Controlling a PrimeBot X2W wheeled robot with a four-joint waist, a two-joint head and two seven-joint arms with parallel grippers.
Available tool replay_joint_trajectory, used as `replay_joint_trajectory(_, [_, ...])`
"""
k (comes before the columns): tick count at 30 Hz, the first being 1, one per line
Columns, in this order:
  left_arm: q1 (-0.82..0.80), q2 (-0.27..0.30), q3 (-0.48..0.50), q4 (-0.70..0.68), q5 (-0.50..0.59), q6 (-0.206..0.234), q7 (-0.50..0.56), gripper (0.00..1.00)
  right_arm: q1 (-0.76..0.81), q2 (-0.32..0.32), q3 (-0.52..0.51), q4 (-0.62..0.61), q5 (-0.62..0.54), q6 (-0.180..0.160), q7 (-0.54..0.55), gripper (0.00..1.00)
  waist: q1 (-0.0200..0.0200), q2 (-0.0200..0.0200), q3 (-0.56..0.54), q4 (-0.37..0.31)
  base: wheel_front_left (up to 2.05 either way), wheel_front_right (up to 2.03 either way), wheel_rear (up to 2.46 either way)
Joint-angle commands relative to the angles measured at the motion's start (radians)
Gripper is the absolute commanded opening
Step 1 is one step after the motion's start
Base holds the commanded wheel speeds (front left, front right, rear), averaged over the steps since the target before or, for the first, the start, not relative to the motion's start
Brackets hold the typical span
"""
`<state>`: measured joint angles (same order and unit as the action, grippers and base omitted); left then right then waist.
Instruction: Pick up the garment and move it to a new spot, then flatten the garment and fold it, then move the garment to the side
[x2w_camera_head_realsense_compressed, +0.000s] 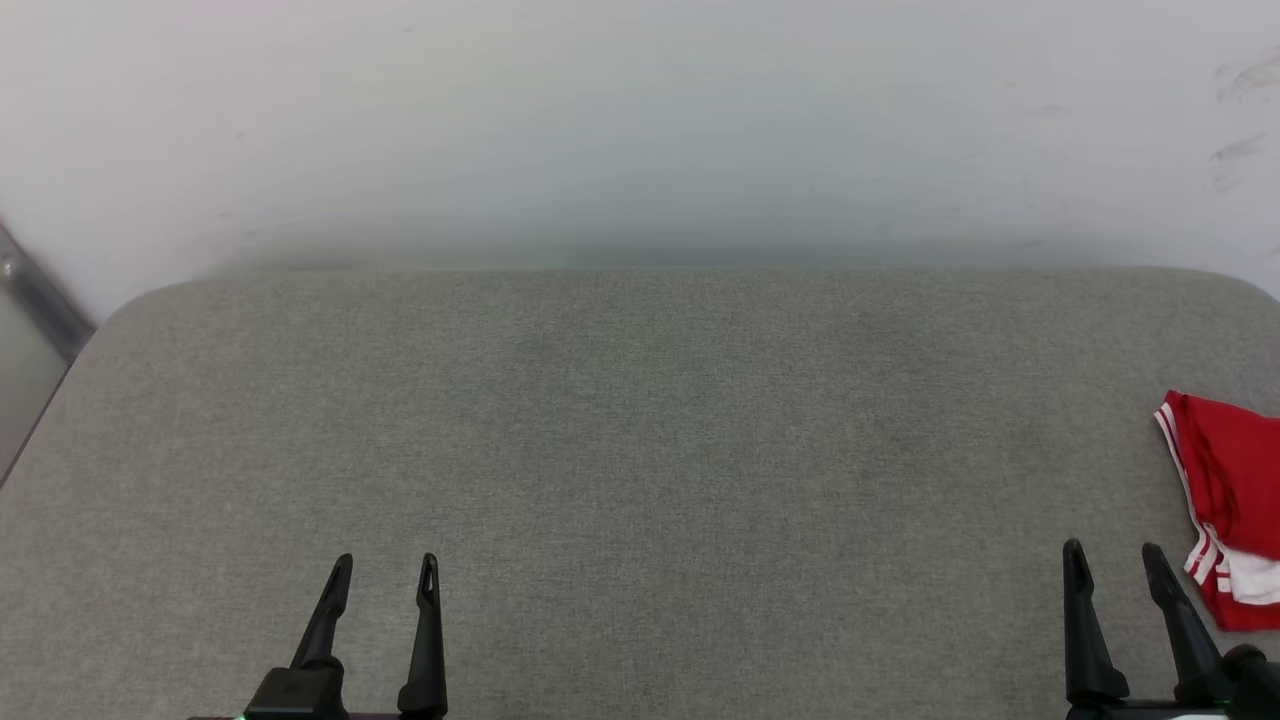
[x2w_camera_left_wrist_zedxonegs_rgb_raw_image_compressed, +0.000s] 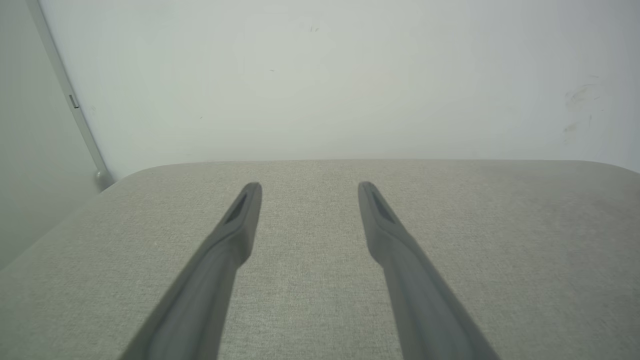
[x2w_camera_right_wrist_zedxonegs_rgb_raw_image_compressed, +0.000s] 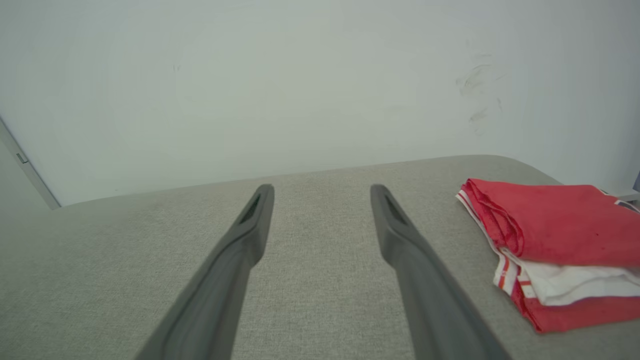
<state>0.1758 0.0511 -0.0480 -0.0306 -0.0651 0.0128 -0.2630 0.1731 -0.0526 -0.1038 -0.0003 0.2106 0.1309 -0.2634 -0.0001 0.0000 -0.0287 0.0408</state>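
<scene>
The garment (x2w_camera_head_realsense_compressed: 1235, 480) is a red shirt with white sleeve cloth and red-and-white striped trim. It lies folded in a compact stack at the right edge of the grey cushioned surface (x2w_camera_head_realsense_compressed: 640, 430). In the right wrist view the garment (x2w_camera_right_wrist_zedxonegs_rgb_raw_image_compressed: 555, 230) sits just right of my right gripper (x2w_camera_right_wrist_zedxonegs_rgb_raw_image_compressed: 322, 189), apart from its fingers. My right gripper (x2w_camera_head_realsense_compressed: 1113, 552) stands open at the lower right, with nothing between its fingers. At the lower left my left gripper (x2w_camera_head_realsense_compressed: 386, 563) is open too and holds nothing; the left wrist view shows the left gripper (x2w_camera_left_wrist_zedxonegs_rgb_raw_image_compressed: 310, 186) over bare grey fabric.
A pale wall (x2w_camera_head_realsense_compressed: 640, 120) rises right behind the surface's rounded far edge. A grey metal post (x2w_camera_head_realsense_compressed: 35, 290) runs along the far left corner. The garment runs off the head view's right side.
</scene>
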Motion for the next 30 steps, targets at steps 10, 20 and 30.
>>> replay_joint_trajectory(10, [0.007,0.0,-0.006,0.05,-0.008,-0.001,0.002,0.0,0.014,0.001,0.005,0.047,0.007,0.0,0.003,0.0,0.0001,0.0,-0.001,-0.002,0.0,0.0,0.0])
replay_joint_trajectory(20, [-0.029,0.012,0.0,0.077,-0.225,-0.017,0.038,0.0,-0.025,-0.005,0.011,0.075,0.197,0.0,0.046,0.0,0.0001,0.0,0.002,-0.005,0.0,0.0,0.0])
replay_joint_trajectory(30, [-0.068,0.022,0.007,0.11,-0.422,-0.037,0.074,0.0,-0.062,-0.009,0.014,0.098,0.371,0.0,0.087,0.0,0.0001,0.0,0.004,-0.008,0.0,0.0,0.0])
